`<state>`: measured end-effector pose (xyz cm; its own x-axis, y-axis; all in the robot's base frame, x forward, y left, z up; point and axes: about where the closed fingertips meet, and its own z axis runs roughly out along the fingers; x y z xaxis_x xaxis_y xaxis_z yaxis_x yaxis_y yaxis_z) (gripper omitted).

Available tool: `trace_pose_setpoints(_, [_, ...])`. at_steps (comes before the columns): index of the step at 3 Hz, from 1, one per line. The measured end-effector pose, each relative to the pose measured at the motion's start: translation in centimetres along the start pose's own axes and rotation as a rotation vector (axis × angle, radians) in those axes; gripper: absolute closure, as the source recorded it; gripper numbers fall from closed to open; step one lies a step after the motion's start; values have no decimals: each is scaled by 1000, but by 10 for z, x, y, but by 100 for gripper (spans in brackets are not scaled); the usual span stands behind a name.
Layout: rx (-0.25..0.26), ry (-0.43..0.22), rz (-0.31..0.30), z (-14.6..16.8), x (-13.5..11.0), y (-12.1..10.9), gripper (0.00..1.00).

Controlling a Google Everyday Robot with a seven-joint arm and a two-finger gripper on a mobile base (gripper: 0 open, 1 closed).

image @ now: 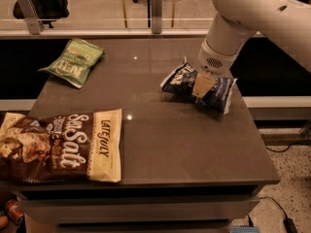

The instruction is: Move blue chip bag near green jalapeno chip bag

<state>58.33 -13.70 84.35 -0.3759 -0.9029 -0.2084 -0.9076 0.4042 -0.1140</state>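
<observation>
Camera view: white arm [252, 13] reaching down to the blue chip bag [177, 80] on the bench [194, 149].

The dark bench is carrying three bags. The large brown-and-cream Sea Salt bag [58, 144] is lying at the front left, the green jalapeno chip bag [75, 62] is lying near the far left corner, and the blue chip bag is lying crumpled right of centre, well apart from the green one. The gripper [201, 85] is pressing onto the middle of the blue bag; it is closed on the foil. The grasp looks like the step in hand. It is calling for a firm pinch on a fold, a lift just clear of the surface, and a carry leftward behind the Sea Salt bag, setting down beside the green bag without nudging it.
</observation>
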Motion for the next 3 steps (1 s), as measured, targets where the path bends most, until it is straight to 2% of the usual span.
trace_pose_setpoints(1, [0,0,0,-5,-1,-1,100])
trace_pose_setpoints(2, [1,0,0,-7,-1,-1,100])
trace_pose_setpoints(3, [34,-15,-65,-28,-8,-11,100])
